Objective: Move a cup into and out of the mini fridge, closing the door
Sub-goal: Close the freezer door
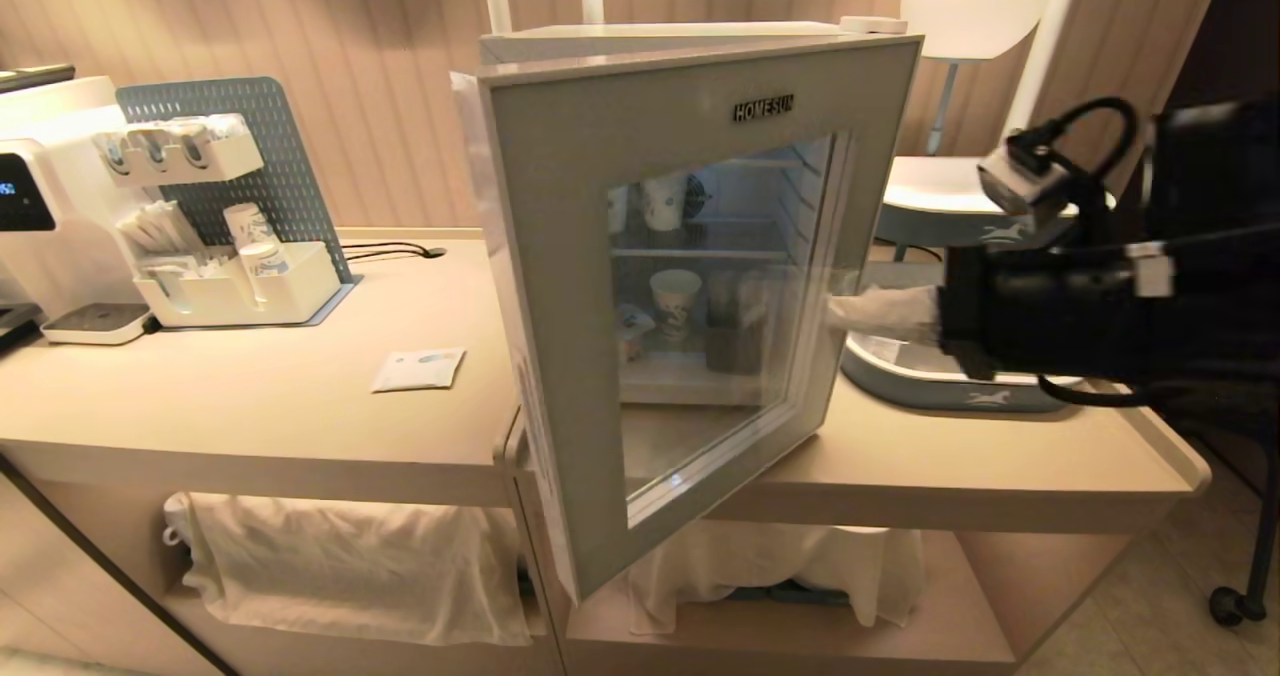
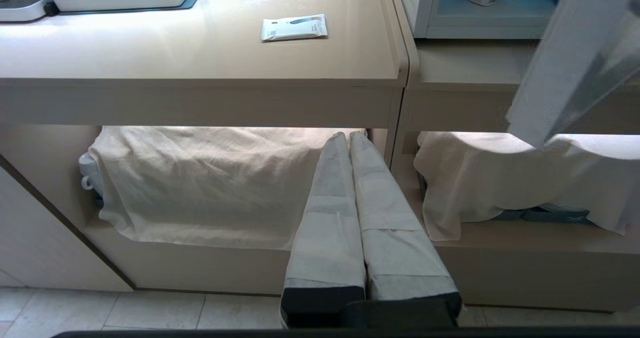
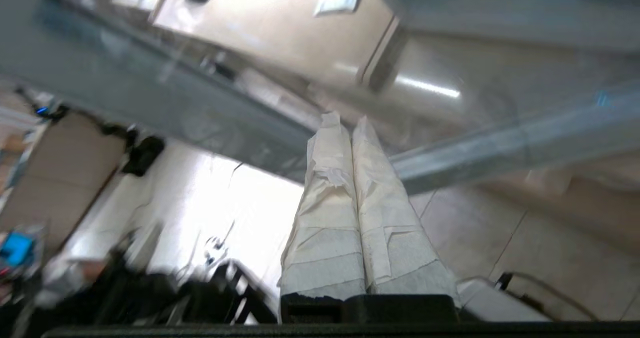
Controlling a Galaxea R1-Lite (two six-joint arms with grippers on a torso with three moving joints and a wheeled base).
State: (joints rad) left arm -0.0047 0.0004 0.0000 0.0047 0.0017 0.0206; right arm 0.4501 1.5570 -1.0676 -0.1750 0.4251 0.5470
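Note:
The mini fridge [image 1: 650, 41] stands on the counter with its door [image 1: 560, 256] swung wide open, its free edge towards me. Through the door's glass I see paper cups [image 1: 675, 301] and other small containers on the wire shelves; I cannot single out the cup among them. My right gripper [image 1: 838, 314] is shut and empty. It reaches in from the right, with its wrapped fingertips at the door's far edge. The right wrist view shows the same gripper [image 3: 345, 120] close against the blurred glass and frame. My left gripper [image 2: 348, 135] is shut and hangs low before the counter.
On the counter's left are a white coffee machine [image 1: 40, 206], a cup organiser [image 1: 240, 286] and a flat white packet [image 1: 418, 369]. A round white-and-blue tray [image 1: 940, 381] sits right of the fridge. White cloths [image 1: 350, 566] cover the lower shelves.

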